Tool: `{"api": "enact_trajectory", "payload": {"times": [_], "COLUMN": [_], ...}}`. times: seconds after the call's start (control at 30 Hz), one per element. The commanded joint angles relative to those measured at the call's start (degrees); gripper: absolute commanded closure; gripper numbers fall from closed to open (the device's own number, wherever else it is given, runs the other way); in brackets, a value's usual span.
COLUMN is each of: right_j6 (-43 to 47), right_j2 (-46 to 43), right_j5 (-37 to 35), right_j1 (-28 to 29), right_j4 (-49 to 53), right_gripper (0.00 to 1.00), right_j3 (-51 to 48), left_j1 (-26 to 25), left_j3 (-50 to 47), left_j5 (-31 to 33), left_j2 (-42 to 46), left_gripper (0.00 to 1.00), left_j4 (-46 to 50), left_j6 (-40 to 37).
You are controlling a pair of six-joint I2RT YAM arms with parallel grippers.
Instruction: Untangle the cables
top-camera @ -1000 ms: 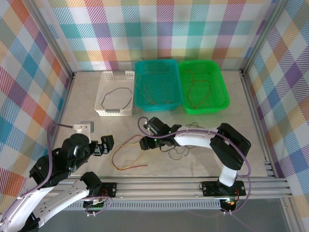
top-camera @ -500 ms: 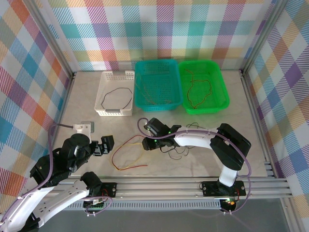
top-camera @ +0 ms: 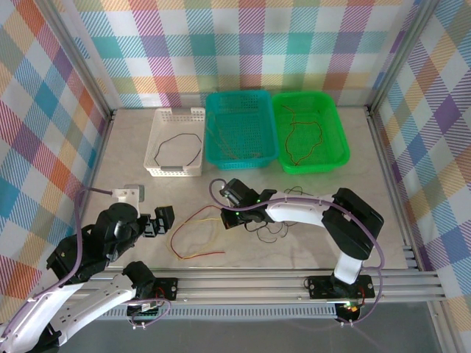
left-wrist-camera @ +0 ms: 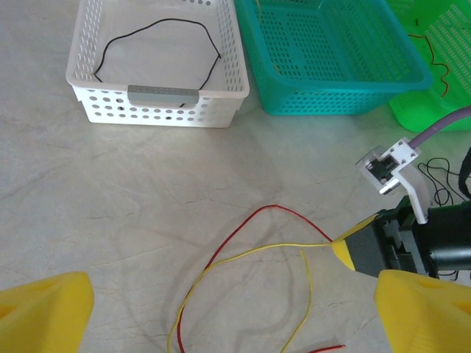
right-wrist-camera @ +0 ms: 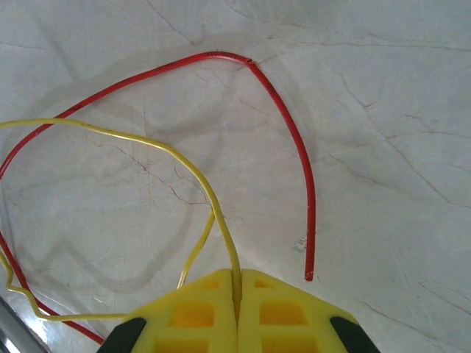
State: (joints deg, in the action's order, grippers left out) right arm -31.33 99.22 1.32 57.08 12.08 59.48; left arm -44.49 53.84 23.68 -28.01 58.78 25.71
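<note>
between the two arms, on the pale marble-look table top [top-camera: 125, 158]: a thin yellow wire [left-wrist-camera: 257, 250] and a thin red wire [left-wrist-camera: 276, 208] lie in loose loops that cross each other.
right gripper [right-wrist-camera: 238, 276]: its yellow pads are pressed together on the yellow wire, which runs straight in between them; it sits low over the table at the right end of the loops.
red wire, right wrist view: it arcs over the yellow one, and one free end lies on the table just beside the closed pads, not touching them.
left gripper [top-camera: 163, 218]: its yellow fingers [left-wrist-camera: 44, 312] are spread wide and hold nothing; it sits at the left of the loops, apart from them.
tangle of thin black wires [top-camera: 268, 229]: on the table, close against the right arm's forearm.
white perforated plastic basket [top-camera: 158, 121]: at the back left, with one black wire [top-camera: 180, 147] looped inside.
teal mesh plastic basket [top-camera: 210, 125]: in the middle of the row, with a thin brownish wire [top-camera: 235, 157] along its near side.
bright green plastic basket [top-camera: 344, 143]: at the right of the row, touching the teal one, with a reddish wire [top-camera: 302, 140] curled inside.
small grey square camera mount: on the wrist of the raised left arm, with a purple cable leading to it.
</note>
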Motion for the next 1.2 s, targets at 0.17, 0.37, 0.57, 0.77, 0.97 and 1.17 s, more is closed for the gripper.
{"api": "enact_trajectory", "payload": {"times": [0.17,0.37,0.57,0.77,0.97,1.17], "right_j6": [5.46,10.25,14.81,17.44,17.9,15.87], "right_j2": [-13.08,-21.89,-26.2,-21.14,-8.96,3.51], "right_j5": [-5.23,-7.46,-8.45,-2.79,1.09,4.44], "right_j1": [-1.41,-4.28,-9.51,-18.85,-27.72,-32.23], "right_j4": [6.36,13.51,19.68,23.0,25.98,29.11], "right_gripper": [1.0,1.0,1.0,1.0,1.0,1.0], "right_j3": [4.24,10.94,19.71,29.8,42.25,54.31], "left_j1": [0.27,0.28,0.28,0.24,0.21,0.12], "left_j3": [-1.08,-2.59,-3.46,-6.08,-10.99,-18.22], "left_j5": [-0.66,-3.75,-5.62,-7.53,-8.99,-11.8], "left_j2": [-1.4,-3.85,-5.69,-6.29,-11.2,-11.7], "left_gripper": [0.03,0.03,0.03,0.04,0.02,0.01], "left_j4": [-0.58,-2.83,-3.59,-2.86,-0.4,0.98], "left_j6": [-0.17,1.56,3.81,10.8,21.04,34.78]}}
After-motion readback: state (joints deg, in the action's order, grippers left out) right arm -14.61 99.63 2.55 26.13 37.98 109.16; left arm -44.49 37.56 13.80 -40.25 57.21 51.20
